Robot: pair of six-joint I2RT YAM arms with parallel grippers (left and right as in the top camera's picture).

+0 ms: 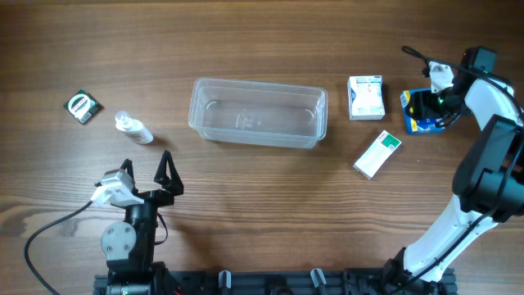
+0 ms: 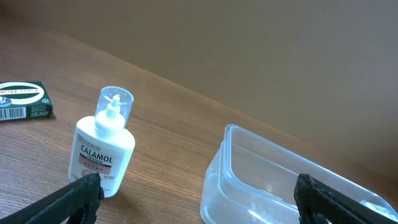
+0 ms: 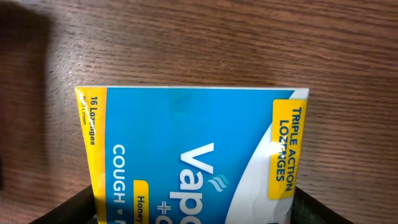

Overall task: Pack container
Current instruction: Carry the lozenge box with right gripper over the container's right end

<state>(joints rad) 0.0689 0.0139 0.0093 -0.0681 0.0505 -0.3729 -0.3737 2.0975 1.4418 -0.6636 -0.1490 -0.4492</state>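
Note:
The clear plastic container [image 1: 321, 116] stands empty at the table's middle; its near corner shows in the left wrist view [image 2: 249, 180]. My left gripper [image 1: 147, 162] is open and empty, raised at the front left, its fingers [image 2: 198, 194] pointing between a small calamol bottle [image 2: 102, 152] and the container. My right gripper [image 1: 427, 105] is at the far right, closed on a blue and yellow lozenge pack [image 3: 186, 149] that lies flat on the table [image 1: 416, 123].
The small clear-capped bottle [image 1: 133, 129] lies left of the container. A dark green box [image 1: 83, 106] sits at the far left, also in the left wrist view [image 2: 25, 101]. A white box [image 1: 366, 97] and a white-and-green box [image 1: 377, 153] lie right of the container.

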